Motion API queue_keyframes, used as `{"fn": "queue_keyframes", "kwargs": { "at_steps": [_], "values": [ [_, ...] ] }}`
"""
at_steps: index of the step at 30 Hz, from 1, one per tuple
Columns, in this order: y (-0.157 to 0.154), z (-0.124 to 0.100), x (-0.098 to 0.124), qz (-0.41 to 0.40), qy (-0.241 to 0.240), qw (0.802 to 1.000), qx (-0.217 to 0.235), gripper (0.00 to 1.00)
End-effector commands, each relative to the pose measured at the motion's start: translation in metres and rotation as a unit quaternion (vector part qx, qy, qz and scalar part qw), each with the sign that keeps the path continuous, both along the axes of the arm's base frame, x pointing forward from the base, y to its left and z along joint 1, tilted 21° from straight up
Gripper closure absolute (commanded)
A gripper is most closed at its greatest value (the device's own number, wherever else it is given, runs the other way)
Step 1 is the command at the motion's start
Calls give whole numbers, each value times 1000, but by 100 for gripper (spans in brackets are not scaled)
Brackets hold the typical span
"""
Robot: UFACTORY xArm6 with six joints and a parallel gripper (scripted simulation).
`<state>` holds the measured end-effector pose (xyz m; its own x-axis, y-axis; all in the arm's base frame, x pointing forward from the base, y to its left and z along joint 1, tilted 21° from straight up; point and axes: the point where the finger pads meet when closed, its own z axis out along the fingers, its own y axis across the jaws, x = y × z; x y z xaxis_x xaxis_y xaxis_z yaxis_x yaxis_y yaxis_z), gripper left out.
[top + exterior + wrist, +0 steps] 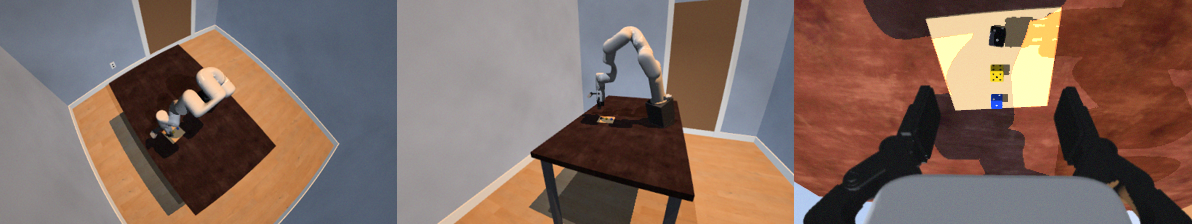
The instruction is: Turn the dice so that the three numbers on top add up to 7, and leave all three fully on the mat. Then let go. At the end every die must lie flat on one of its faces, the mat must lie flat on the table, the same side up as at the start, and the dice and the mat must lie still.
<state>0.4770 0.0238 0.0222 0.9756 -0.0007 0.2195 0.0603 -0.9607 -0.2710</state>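
Note:
The pale mat (179,134) (606,122) (969,60) lies flat on the table. Three dice stand apart in a row on it: black (601,118) (997,36), yellow (173,132) (606,118) (996,75) and blue (177,128) (611,119) (996,103). Blue is close to one mat edge. In the wrist view, yellow shows five pips on its brighter face and several on its darker one; blue's brighter face shows one pip. Black shows a few white pips; its top number is unclear. My gripper (600,105) (997,101) is open and empty, well above the mat.
The dark brown table (218,156) (615,149) extends around the mat. The robot's black base (660,113) stands on the table, beyond the blue die's side of the mat. The shadow of the arm and gripper falls across the table beside the mat.

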Motion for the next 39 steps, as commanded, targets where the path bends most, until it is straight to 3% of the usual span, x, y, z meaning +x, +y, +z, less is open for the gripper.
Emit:
{"fn": "queue_keyframes", "kwargs": {
  "at_steps": [1,10,18,39],
  "values": [
    [-4,12,-1,0,-2,1000,0,0],
    [-16,53,-10,0,-2,1000,0,0],
    [-21,72,-15,0,-2,1000,0,0],
    [-22,75,-15,0,-2,1000,0,0]
  ]
}}
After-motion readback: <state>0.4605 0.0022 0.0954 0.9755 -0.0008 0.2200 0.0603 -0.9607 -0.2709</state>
